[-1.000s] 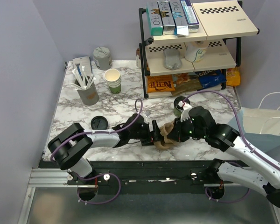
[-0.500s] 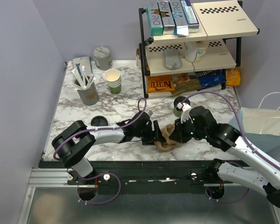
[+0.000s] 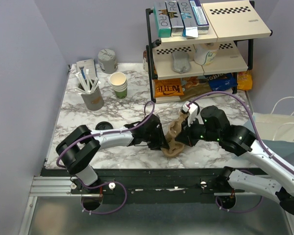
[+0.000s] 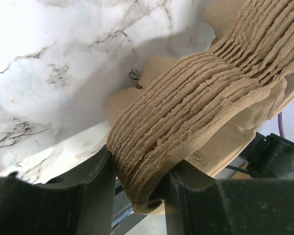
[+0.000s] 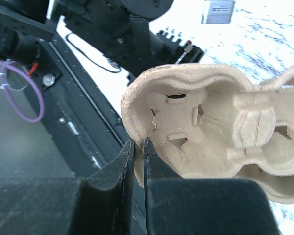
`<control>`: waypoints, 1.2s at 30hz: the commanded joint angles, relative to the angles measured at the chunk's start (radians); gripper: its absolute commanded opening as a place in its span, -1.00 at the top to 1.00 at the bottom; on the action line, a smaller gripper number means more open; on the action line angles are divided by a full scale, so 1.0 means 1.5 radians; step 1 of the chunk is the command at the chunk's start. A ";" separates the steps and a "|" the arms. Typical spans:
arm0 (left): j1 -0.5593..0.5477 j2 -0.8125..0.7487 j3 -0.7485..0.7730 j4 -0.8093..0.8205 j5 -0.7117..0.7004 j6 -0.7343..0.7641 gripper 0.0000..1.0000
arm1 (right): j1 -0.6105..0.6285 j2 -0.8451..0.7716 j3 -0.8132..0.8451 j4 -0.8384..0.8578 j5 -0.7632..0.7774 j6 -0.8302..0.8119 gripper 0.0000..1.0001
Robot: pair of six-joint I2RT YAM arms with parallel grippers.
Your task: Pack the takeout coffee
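Observation:
A stack of brown moulded-pulp cup carriers [image 3: 172, 148] lies near the table's front edge. My left gripper [image 3: 162, 143] is shut on the stack's edge; in the left wrist view both fingers press the ribbed stack [image 4: 196, 107] at the left gripper [image 4: 137, 171]. My right gripper [image 3: 183, 134] is shut on the rim of the top carrier [image 3: 177, 126], which stands tilted up. The right wrist view shows that carrier [image 5: 210, 132] pinched thinly in the right gripper [image 5: 138, 147]. The takeout coffee is hidden behind the raised carrier and right arm.
A loose black lid [image 3: 104, 126] lies just behind the left arm. At the back left stand stacked lidless cups [image 3: 119, 84] and a grey holder of utensils [image 3: 91, 95]. A black shelf rack [image 3: 201, 49] is at the back right, and a white paper bag [image 3: 279, 127] to the right.
My left gripper closed on the carrier stack. My right gripper raised the top carrier's edge, tipping it upright so that it now covers the coffee cup.

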 commanded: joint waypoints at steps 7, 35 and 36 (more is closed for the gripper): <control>-0.006 -0.037 0.001 0.025 0.011 0.062 -0.11 | 0.005 -0.041 0.031 -0.011 -0.044 -0.057 0.99; 0.322 -0.599 0.009 -0.569 -0.315 0.068 -0.98 | 0.121 0.356 0.172 0.156 -0.004 -0.118 0.99; 0.322 -0.597 0.014 -0.576 -0.314 0.071 -0.98 | 0.132 0.380 0.191 0.156 0.035 -0.113 0.97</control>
